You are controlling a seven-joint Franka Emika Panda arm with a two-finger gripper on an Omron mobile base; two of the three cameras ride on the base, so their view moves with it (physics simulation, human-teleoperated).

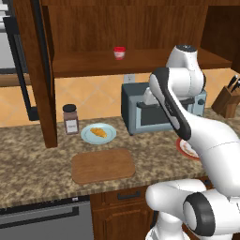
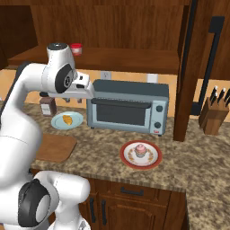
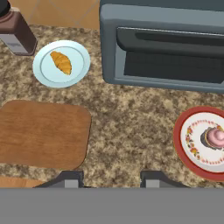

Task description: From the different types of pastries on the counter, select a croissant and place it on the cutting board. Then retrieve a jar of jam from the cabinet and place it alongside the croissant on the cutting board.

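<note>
— Where is your tool now, and does it hold something?

— My tool hangs high above the bench, looking down. The two fingertips stand well apart, so it is open, and nothing is between them.

— And the croissant?

— The croissant lies on a pale blue plate, just beyond the cutting board. The board is bare. A brown jar with dark lid stands just beside this plate.

— What about the other pastry?

— The pink cupcake sits on a red-rimmed plate, in front of the grey toaster oven, well apart from the board.

— The jar of jam?

— It stands upright on the open shelf of the cabinet, above the toaster oven.
</note>
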